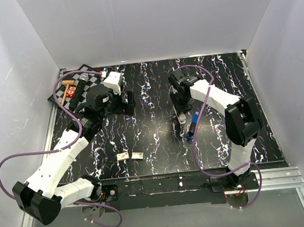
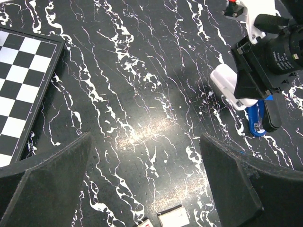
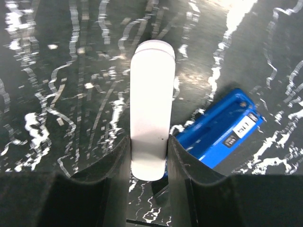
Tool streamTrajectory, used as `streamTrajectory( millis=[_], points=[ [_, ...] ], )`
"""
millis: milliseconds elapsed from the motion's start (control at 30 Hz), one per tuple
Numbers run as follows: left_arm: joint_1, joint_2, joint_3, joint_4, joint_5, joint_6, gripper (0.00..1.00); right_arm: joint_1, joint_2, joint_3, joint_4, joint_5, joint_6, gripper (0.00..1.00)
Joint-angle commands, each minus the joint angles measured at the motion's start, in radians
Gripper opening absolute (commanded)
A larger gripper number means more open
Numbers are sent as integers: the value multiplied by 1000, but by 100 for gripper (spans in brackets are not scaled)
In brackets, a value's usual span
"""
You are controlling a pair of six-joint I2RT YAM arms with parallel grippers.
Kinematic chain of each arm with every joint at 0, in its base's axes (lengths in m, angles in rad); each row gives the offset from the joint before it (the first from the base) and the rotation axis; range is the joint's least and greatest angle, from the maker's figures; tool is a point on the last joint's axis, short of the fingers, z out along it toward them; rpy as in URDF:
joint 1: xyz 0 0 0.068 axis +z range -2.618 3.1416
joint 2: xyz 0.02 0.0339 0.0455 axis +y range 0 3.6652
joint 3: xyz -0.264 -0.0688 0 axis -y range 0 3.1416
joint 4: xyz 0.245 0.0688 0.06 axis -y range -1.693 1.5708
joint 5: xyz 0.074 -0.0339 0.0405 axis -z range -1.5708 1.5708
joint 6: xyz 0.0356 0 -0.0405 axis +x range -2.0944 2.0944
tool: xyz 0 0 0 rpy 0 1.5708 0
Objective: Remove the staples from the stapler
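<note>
**Stapler**: lies at 3 o'clock from the middle of the table. It is white and separate from the blue tool beside it.

**Staples**: none can be made out; presumably they sit inside the white stapler.

**Right claw**: partly closed and clamped on the white stapler, one finger on each side.

**Left claw**: spread wide and holding nothing. It hovers over tabletop at 9 o'clock from the stapler, probably waiting to pick.

**Two small boxes**: at 7 to 8 o'clock, near the table's edge.
</note>
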Motion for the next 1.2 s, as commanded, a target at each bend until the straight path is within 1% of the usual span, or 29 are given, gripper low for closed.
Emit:
streamTrajectory(
  millis=[0, 100, 200, 267, 400, 567, 667, 900, 1033, 1167],
  points=[
    [-2, -45, -8, 15, 3, 8, 98, 20, -37, 95, 33, -219, -159, 1],
    [-2, -51, -16, 31, 40, 5, 98, 37, -9, 147, 30, -267, -231, 1],
    [-2, -57, -27, 54, 137, 4, 98, 63, 26, 203, 34, -331, -279, 1],
    [-2, -60, -30, 60, 160, 5, 98, 107, 52, 221, 62, -346, -363, 1],
    [-2, -78, -36, 70, 170, 9, 98, 183, 116, 273, 62, -278, -503, 1],
    [-2, -117, -51, 98, 227, 20, 98, 241, 201, 356, 33, -224, -613, 1],
    [-2, -152, -67, 121, 272, 32, 98, 256, 225, 371, 36, -215, -652, 1],
    [-2, -213, -102, 178, 388, 50, 98, 275, 278, 445, -9, -267, -730, 1],
    [-2, -216, -108, 189, 408, 52, 98, 287, 324, 519, -61, -308, -764, 1],
    [-2, -215, -107, 189, 408, 52, 98, 292, 383, 588, -104, -328, -767, 8]
  ],
)
